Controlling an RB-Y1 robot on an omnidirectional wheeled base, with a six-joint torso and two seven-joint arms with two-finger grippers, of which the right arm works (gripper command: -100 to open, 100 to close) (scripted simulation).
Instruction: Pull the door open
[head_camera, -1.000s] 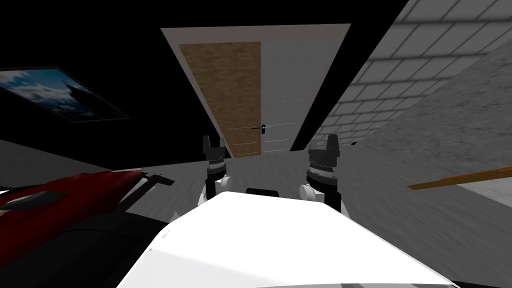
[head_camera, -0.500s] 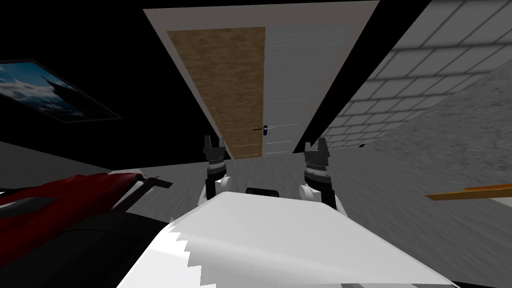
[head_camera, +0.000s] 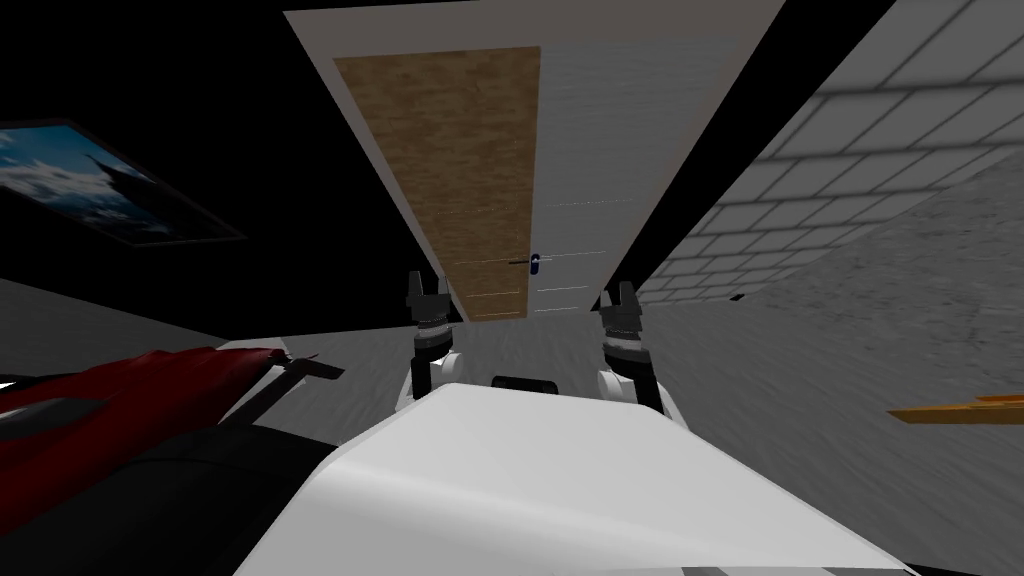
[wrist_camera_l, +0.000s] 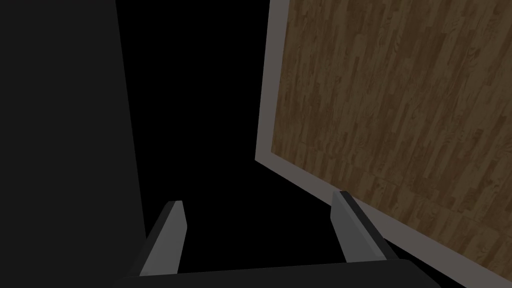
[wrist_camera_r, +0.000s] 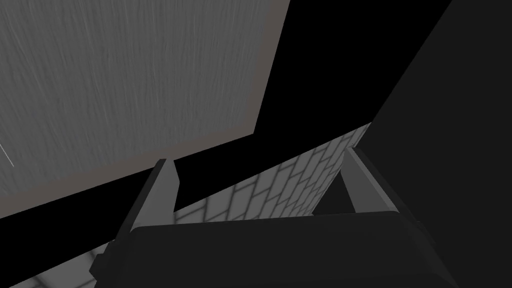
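Currently: approach step. Door (head_camera: 520, 180) is straight ahead in a pale frame (head_camera: 330, 110), well apart from both tools. Its left half is brown and its right half grey, with a small dark handle (head_camera: 533, 262) at the seam. Left tool (head_camera: 427, 285) and right tool (head_camera: 620, 297) are both spread, holding nothing. Next, as judged: close in, pinch the handle, draw back. Red object (head_camera: 130, 390) sits low left and tiled wall (head_camera: 800, 190) right; neither blocks the line to the handle.

one door (head_camera: 590, 170), one handle (head_camera: 531, 262), one framed picture (head_camera: 100, 185), one orange plank (head_camera: 960, 410), two pincers: left pincer (head_camera: 428, 282), right pincer (head_camera: 622, 291)
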